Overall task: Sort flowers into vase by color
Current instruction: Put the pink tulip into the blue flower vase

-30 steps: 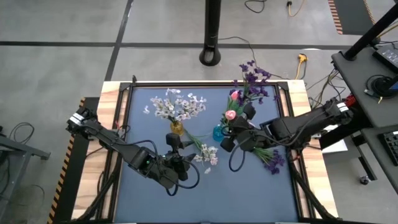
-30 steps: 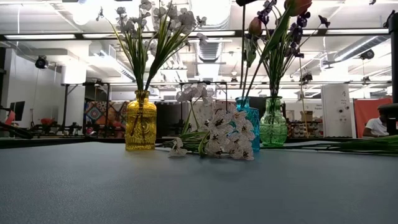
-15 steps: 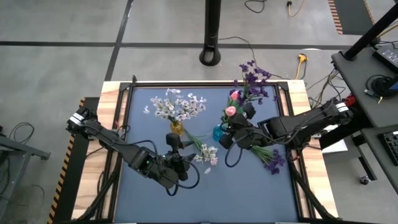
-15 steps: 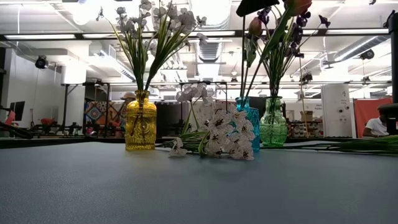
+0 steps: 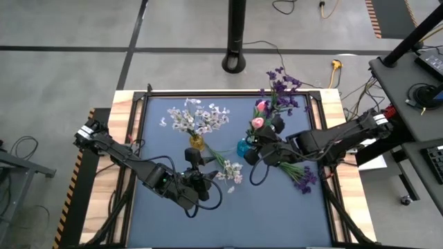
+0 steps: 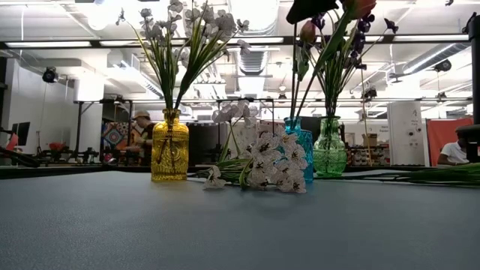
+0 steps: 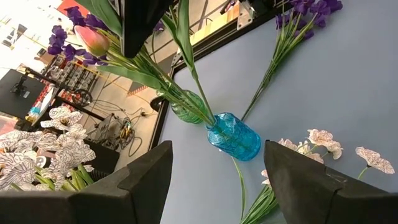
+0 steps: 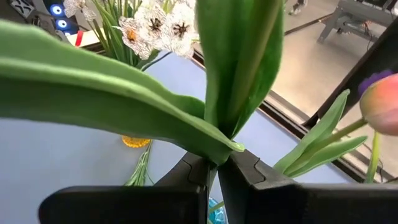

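- Right gripper (image 8: 216,163) pinched shut on a pink tulip's (image 5: 257,123) green stem, low down where the leaves fork, so the bud stays upright and the stem end points down at the blue vase (image 5: 243,146).
- Hangs over that blue vase, just beside the green vase (image 6: 329,148); likely chosen because pink belongs apart from the purple sprays (image 5: 282,88) standing in the green one (a judgement from the task, not a thing seen).
- Cannot tell from any view whether the stem tip is already inside the blue neck.
- Left gripper (image 7: 217,177) held moderately wide with nothing between its fingers, parked high toward the table's near side, close to the loose white spray (image 5: 228,171); probably waiting so as not to crowd the vases.
- Yellow vase (image 6: 169,146) already carrying white blossoms (image 5: 196,117), stems fanned outward.
- Loose white spray lying flat on the blue mat (image 5: 277,207), between the yellow and blue vases, stem toward the yellow one; still to be sorted.
- Loose purple spray (image 5: 304,178) lying flat near the right arm, also unsorted.
- Suggests a task well under way, with at least two stems left on the mat.
- Calls for a straight descent next, since broad tulip leaves could snag on the narrow neck.
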Controlling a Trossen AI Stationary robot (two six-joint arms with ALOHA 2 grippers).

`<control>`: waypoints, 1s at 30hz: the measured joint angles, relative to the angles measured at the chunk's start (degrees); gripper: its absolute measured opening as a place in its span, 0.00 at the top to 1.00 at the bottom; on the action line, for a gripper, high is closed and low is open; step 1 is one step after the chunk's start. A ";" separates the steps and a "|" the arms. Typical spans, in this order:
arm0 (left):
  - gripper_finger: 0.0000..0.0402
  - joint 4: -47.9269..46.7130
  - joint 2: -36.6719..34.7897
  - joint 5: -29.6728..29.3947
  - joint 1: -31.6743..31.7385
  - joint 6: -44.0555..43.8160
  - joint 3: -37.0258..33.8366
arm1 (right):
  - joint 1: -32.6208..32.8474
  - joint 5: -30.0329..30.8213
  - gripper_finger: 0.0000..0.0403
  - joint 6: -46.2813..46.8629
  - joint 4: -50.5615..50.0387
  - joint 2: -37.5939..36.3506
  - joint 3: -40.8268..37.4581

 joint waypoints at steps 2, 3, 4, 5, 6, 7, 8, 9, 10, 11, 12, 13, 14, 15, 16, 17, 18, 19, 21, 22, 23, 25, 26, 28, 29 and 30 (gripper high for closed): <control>0.41 0.00 0.00 0.00 0.00 -0.01 0.00 | 0.00 0.00 0.96 1.00 -0.09 0.00 -0.32; 0.41 0.00 0.00 0.00 0.00 -0.01 0.00 | 0.00 0.00 0.96 1.47 -0.18 0.00 -0.49; 0.41 0.02 0.00 0.00 0.00 -0.01 0.00 | 0.00 0.00 0.96 1.62 -0.21 0.00 -0.69; 0.41 0.02 0.00 0.00 0.00 -0.01 0.00 | 0.00 0.00 0.96 1.66 -0.28 0.00 -0.85; 0.41 0.02 0.00 0.00 0.00 -0.01 0.00 | 0.00 0.00 0.96 1.67 -0.36 0.00 -0.99; 0.41 0.03 0.00 0.00 0.00 -0.01 0.00 | 0.00 0.00 0.96 1.68 -0.45 0.00 -1.11; 0.41 0.04 0.00 0.00 0.00 -0.01 0.01 | 0.00 0.00 0.96 1.68 -0.48 0.00 -1.15; 0.41 0.07 0.00 0.00 0.00 -0.01 0.01 | 0.00 0.00 0.96 1.68 -0.45 0.00 -1.20; 0.41 0.07 0.00 0.00 0.00 -0.03 0.00 | 0.00 0.00 0.96 1.68 -0.43 0.00 -1.25; 0.41 0.11 0.00 0.00 0.00 -0.05 0.00 | 0.00 0.00 0.96 1.68 -0.41 0.00 -1.32; 0.41 0.14 0.00 0.00 0.00 -0.05 0.00 | 0.00 0.00 0.96 1.68 -0.40 0.00 -1.42; 0.41 0.13 0.00 0.00 0.00 -0.05 0.00 | 0.00 0.00 0.95 1.68 -0.39 0.00 -1.52; 0.41 0.15 0.00 0.00 0.00 -0.07 0.00 | 0.00 0.00 0.94 1.68 -0.37 0.00 -1.64; 0.41 0.15 0.02 0.00 0.00 -0.07 0.00 | 0.00 0.01 0.92 1.68 -0.38 0.00 -1.74; 0.41 0.15 0.01 0.00 0.00 -0.07 0.00 | 0.00 0.02 0.91 1.68 -0.38 0.00 -1.81; 0.41 0.15 0.02 0.00 0.00 -0.07 0.01 | 0.00 0.02 0.89 1.68 -0.38 0.00 -1.86; 0.41 0.14 0.02 0.00 0.00 -0.07 0.01 | 0.00 0.02 0.87 1.68 -0.36 0.00 -1.93; 0.41 0.14 0.02 0.00 0.00 -0.07 0.00 | 0.00 0.03 0.85 1.68 -0.38 0.00 -1.97; 0.41 0.13 0.02 0.00 0.00 -0.07 0.00 | 0.00 0.10 0.80 1.68 -0.36 0.00 -2.03; 0.41 0.15 0.02 0.00 0.00 -0.07 0.00 | 0.00 0.20 0.78 1.68 -0.36 0.00 -2.03; 0.41 0.13 0.02 0.00 0.00 -0.07 0.00 | 0.00 0.22 0.76 1.68 -0.32 0.00 -2.03; 0.41 0.13 0.02 0.00 0.00 -0.07 0.00 | 0.00 0.24 0.72 1.68 -0.28 0.00 -2.03; 0.41 0.13 0.02 0.00 0.00 -0.07 0.00 | 0.00 0.24 0.70 1.68 -0.25 0.00 -2.03; 0.41 0.13 0.02 0.00 0.00 -0.07 0.00 | 0.00 0.24 0.66 1.68 -0.15 0.00 -2.03; 0.41 0.13 0.02 0.02 0.00 -0.07 0.00 | 0.00 0.24 0.64 1.68 -0.09 0.00 -2.03; 0.41 0.13 0.02 0.02 0.00 -0.07 0.00 | 0.00 0.25 0.63 1.68 -0.04 0.00 -2.03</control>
